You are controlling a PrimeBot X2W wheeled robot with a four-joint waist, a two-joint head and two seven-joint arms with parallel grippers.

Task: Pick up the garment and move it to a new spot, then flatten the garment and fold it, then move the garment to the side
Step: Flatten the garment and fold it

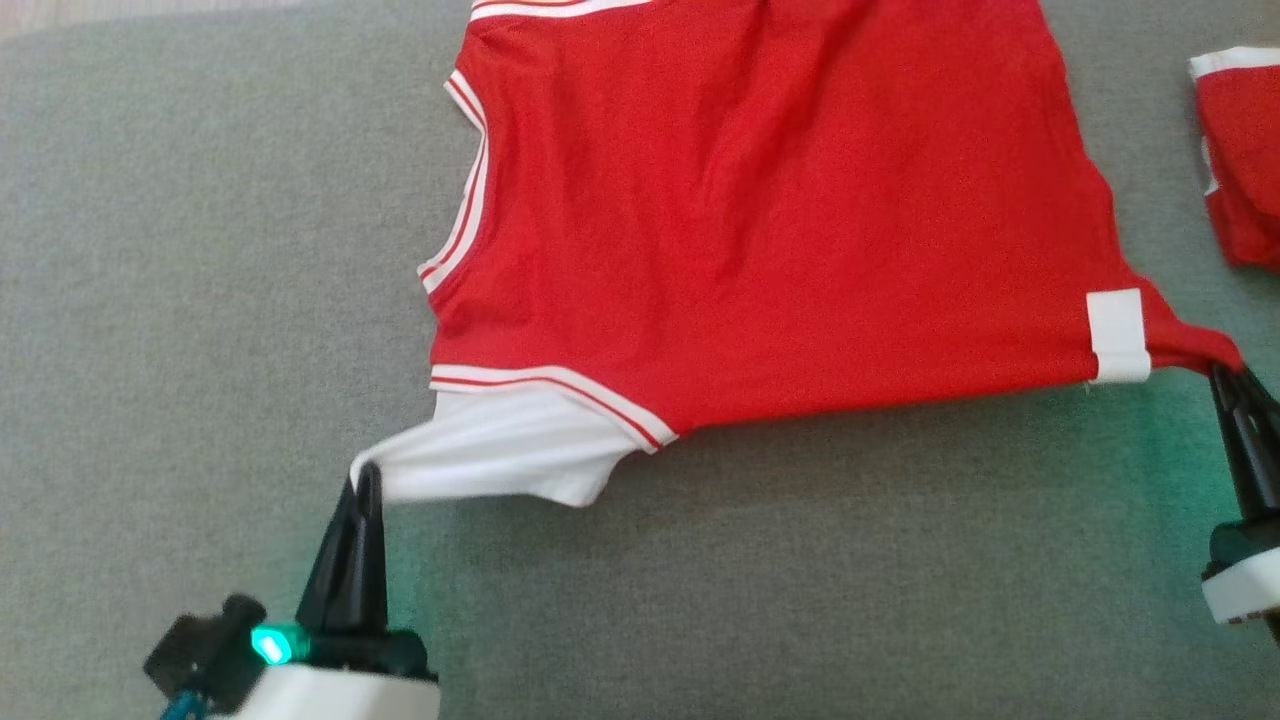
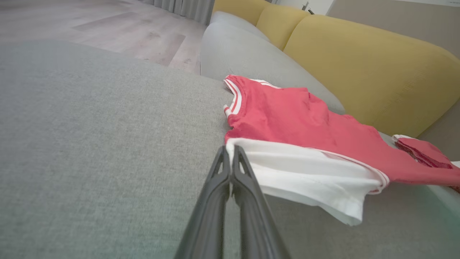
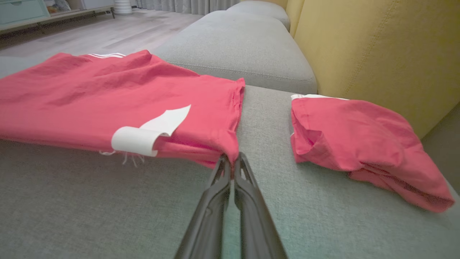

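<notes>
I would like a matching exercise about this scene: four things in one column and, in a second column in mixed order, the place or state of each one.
Column one:
1. left gripper
2. right gripper
3. white label
4. second red garment

Column two:
A. lies apart on the grey cushion, held by nothing
B. shut on a red corner of the garment
C. shut on the garment's white sleeve
D. on the garment's edge, near the right gripper

Pairs: 1-C, 2-B, 3-D, 4-A
</notes>
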